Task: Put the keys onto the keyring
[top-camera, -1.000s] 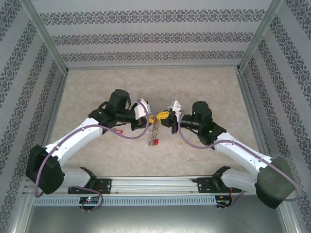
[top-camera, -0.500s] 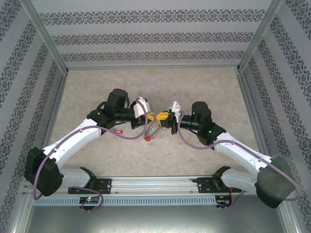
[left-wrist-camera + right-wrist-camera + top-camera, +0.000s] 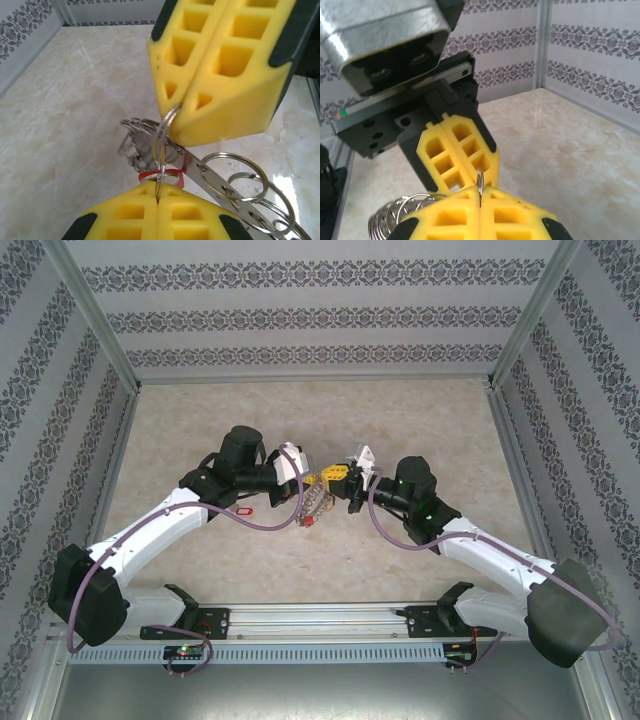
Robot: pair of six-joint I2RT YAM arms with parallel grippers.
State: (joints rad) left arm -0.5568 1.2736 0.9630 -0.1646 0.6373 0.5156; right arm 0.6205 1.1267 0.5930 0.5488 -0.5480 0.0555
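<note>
My left gripper (image 3: 158, 200) and right gripper (image 3: 480, 200) meet tip to tip above the table's middle. Both are shut on the same thin steel loop (image 3: 165, 132) of the keyring (image 3: 316, 502). In the top view the left gripper (image 3: 314, 481) faces the right gripper (image 3: 338, 477), and the keyring's grey bunch hangs just below them. Seen from the left wrist, a red tag hangs behind the pinched loop. A clump of silver keys (image 3: 132, 145) hangs behind it. A metal strip with several open rings (image 3: 235, 182) trails to the lower right.
The beige marble tabletop (image 3: 420, 420) is fenced by patterned walls and aluminium posts. A small red item (image 3: 243, 508) lies on the table under the left forearm. Purple cables (image 3: 270, 523) loop off both wrists near the keyring.
My left gripper has closed on the loop that the right gripper was holding. The hanging bunch with its red tag has drawn up and left, closer under the fingers.
</note>
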